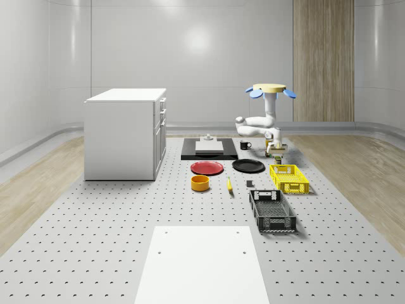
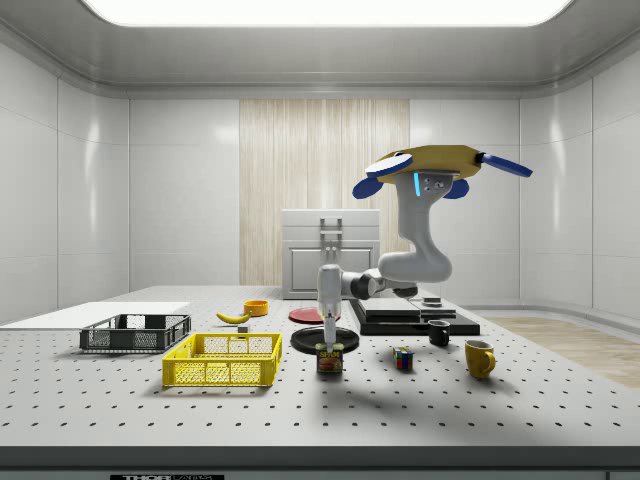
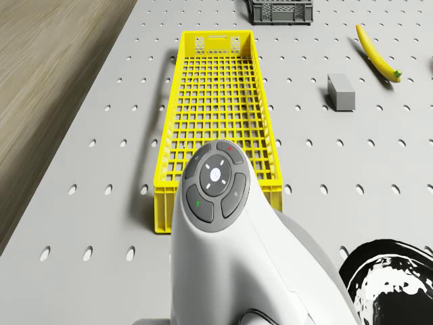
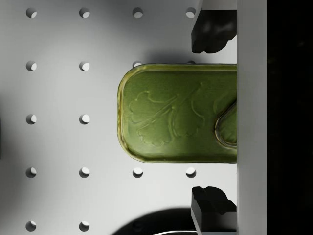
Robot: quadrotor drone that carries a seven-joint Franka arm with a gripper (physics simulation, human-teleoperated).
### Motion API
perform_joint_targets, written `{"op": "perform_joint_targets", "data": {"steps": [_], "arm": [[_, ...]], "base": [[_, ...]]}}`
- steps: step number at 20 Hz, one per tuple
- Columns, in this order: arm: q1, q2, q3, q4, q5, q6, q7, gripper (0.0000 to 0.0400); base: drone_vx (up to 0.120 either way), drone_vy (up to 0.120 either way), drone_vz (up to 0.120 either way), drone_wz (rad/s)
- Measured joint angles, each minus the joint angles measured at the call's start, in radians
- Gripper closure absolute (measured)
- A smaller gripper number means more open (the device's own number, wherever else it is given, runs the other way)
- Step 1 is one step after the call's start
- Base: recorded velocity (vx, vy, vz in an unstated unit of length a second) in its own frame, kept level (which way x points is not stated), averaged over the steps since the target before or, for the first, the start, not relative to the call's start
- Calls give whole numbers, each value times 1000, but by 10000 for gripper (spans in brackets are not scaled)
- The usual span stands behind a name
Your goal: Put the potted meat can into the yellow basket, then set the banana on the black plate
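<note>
Perforated table: hovering drone; gripper spread wide, straddling potted meat can, fingers clear of it.

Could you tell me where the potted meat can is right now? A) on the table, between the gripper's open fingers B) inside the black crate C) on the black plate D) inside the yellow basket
A: the potted meat can sits on the perforated table, one of the fingers on either side and apart from it, beside the yellow basket.
</note>
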Motion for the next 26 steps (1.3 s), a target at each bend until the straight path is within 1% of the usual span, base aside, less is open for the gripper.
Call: {"op": "perform_joint_targets", "data": {"steps": [6, 9, 12, 15, 17, 20, 24, 26], "arm": [[-6, -12, -45, 13, -40, 28, -1, 0], [-8, -15, -55, 16, -49, 35, -1, 72], [-10, -18, -60, 17, -55, 38, 0, 92], [-9, -19, -43, 13, -39, 33, 3, 111], [-7, -19, -21, 7, -19, 24, 4, 107], [-6, -18, 15, -2, 15, 10, 7, 107], [-7, -20, 45, -8, 43, 2, 11, 107], [-7, -22, 54, -9, 52, 0, 12, 107]], "base": [[0, 0, 0, 0], [0, 0, 0, 0], [0, 0, 0, 0], [0, 0, 0, 0], [0, 0, 20, 0], [0, 0, 120, 0], [0, 0, 120, 0], [80, 0, 120, 0]]}}
